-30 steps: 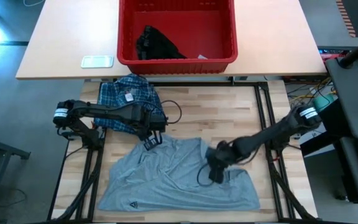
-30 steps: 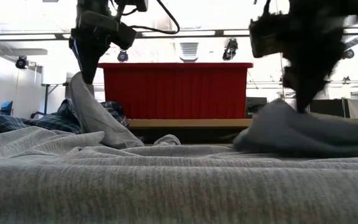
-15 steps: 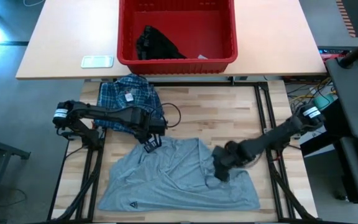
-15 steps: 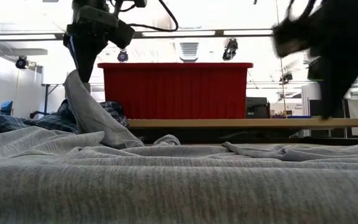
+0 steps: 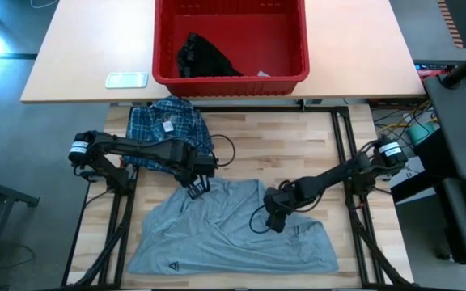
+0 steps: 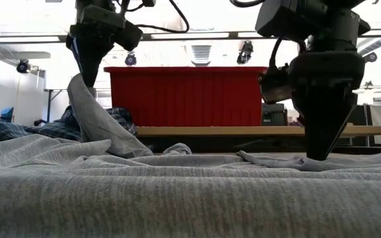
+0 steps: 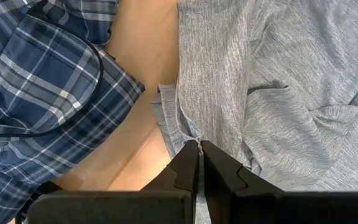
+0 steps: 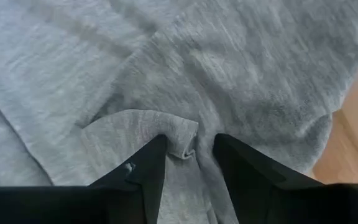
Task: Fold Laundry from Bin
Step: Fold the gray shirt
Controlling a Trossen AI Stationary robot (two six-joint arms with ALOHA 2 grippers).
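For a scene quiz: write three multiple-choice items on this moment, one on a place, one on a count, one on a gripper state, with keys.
1. Where is the black garment?
A. in the bin
B. on the T-shirt
C. on the plaid shirt

2. How many garments lie outside the bin?
A. one
B. two
C. three

3. The left gripper is:
A. open above the bin
B. shut on nothing
C. shut on the T-shirt

Key: 1 A, it lies inside the red walls; 2 B, plaid shirt and T-shirt; 3 C, cloth pinched between its fingers.

Grey tee (image 5: 217, 230), plaid shirt (image 5: 167, 129), red bin (image 5: 298, 48)
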